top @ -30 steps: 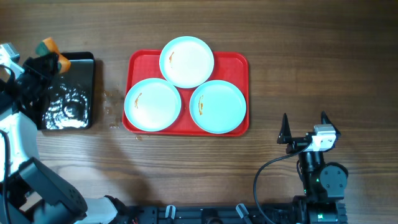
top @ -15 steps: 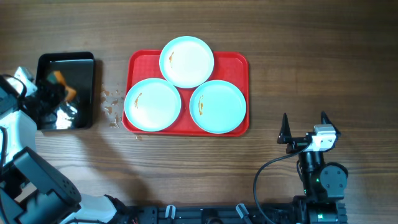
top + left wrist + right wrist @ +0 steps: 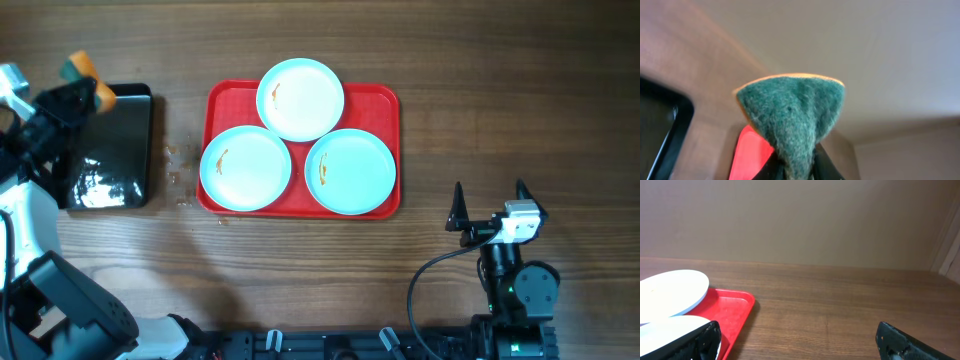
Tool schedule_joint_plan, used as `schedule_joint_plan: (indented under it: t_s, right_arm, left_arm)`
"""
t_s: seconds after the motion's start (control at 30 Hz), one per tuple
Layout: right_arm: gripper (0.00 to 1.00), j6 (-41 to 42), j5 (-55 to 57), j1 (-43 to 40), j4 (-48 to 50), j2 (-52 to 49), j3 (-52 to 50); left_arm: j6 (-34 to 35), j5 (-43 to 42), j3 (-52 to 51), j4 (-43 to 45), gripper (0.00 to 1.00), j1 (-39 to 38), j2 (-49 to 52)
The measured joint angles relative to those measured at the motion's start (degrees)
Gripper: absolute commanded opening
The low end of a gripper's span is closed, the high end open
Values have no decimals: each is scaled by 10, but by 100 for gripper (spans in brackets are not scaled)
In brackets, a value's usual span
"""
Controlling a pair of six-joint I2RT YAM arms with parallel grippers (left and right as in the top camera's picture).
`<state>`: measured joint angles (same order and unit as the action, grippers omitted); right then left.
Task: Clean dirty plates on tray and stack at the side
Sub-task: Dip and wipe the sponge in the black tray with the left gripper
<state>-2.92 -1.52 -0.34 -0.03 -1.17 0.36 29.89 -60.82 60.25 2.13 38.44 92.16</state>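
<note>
Left gripper (image 3: 796, 168): I see it pinching the sponge (image 3: 790, 110) — black tray (image 3: 112, 150) just beside it.
Right gripper (image 3: 490, 205): spread wide — red tray (image 3: 228, 100) and plates (image 3: 300, 98) ahead to its left.

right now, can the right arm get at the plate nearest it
Probably yes: the right pincer stands open just off the tray, and nothing shows between it and that plate.
</note>
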Motion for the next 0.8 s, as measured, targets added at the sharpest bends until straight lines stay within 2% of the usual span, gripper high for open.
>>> schedule_joint_plan:
  t_s: [0.03,0.07,0.13,0.2,0.3,0.37,0.47,0.63,0.73,0.8]
  right_arm:
    - [100,0,0,0,0,0,0]
    - [100,0,0,0,0,0,0]
    - [100,0,0,0,0,0,0]
    - [100,0,0,0,0,0,0]
    - [100,0,0,0,0,0,0]
    - [100,0,0,0,0,0,0]
    - [100,0,0,0,0,0,0]
    - [100,0,0,0,0,0,0]
    - [100,0,0,0,0,0,0]
    - [100,0,0,0,0,0,0]
  left_arm:
    - [-25,9,2,-50,4,0,0]
    - [-77,57,0,-144,4,0,0]
    - [-114,156,0,-224,4,-1,0]
    - [-141,245,-4,-254,4,-1,2]
    - [-153,284,-8,-228,4,2,5]
    - [-148,262,-8,-186,4,2,5]
    - [-116,182,-9,-100,4,2,5]
    - [3,35,-7,74,4,2,5]
    - [72,-11,-7,124,4,2,5]
    - [82,-30,-5,107,4,2,5]
